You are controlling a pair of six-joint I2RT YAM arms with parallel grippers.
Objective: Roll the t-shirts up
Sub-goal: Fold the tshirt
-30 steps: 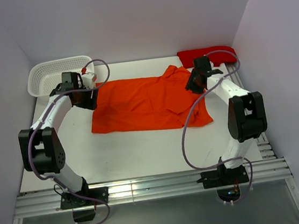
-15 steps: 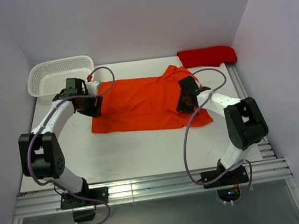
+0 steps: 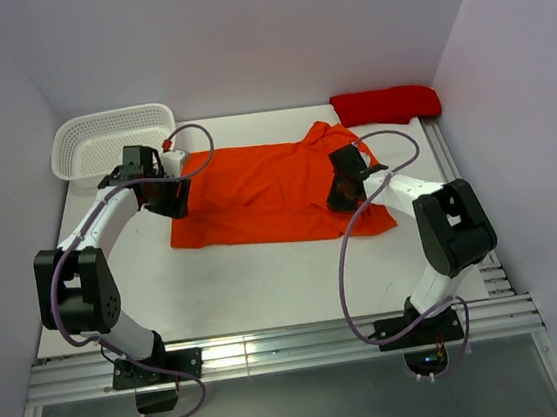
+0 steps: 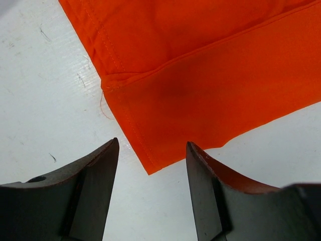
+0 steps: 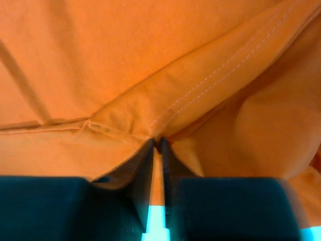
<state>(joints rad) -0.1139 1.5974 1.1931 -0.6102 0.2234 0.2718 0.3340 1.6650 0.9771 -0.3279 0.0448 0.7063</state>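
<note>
The table (image 3: 267, 280) holds one orange t-shirt (image 3: 267, 195) spread toward its far edge, one white basket (image 3: 107, 115) in the far-left corner, and one red cloth (image 3: 385, 105) in the far-right. Left gripper (image 4: 150, 150) gapes empty over the shirt's left edge; right gripper (image 5: 156, 143) seemingly pinches a fold.

You have bright, even light with faint shadows; left wrist view is sharp, right wrist blurs the shirt (image 5: 125, 60) close-up.
</note>
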